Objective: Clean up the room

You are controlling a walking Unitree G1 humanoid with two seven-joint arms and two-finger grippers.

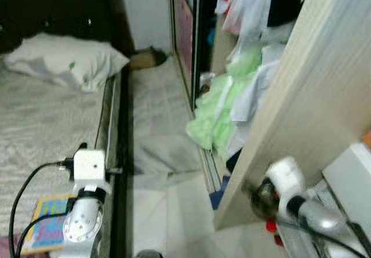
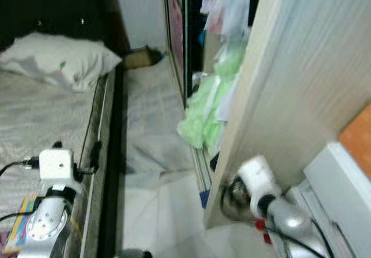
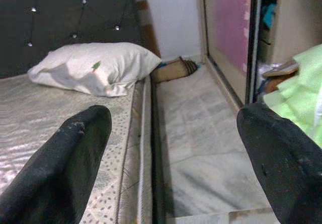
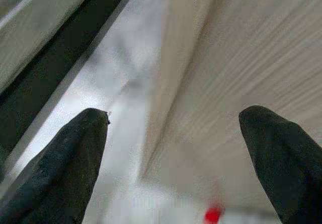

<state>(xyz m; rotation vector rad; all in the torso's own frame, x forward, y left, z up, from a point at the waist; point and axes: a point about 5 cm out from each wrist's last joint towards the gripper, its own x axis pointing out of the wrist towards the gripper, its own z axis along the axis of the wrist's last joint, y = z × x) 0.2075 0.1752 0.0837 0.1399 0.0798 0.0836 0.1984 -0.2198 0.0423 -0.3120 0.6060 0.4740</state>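
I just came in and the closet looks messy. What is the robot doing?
The robot stands in the narrow aisle between the bed and the wardrobe. Its right claw is open, close to the wooden wardrobe door. Its left claw is open too, over the bed's edge, holding nothing. Green clothes spill out of the wardrobe, and a pillow lies on the bed.

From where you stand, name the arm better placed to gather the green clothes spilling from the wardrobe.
Right. The right gripper hangs open beside the wardrobe door, nearer the green clothes; the left gripper sits over the bed.

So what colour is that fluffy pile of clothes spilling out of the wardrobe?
Light green clothes, clearest in the left eye view.
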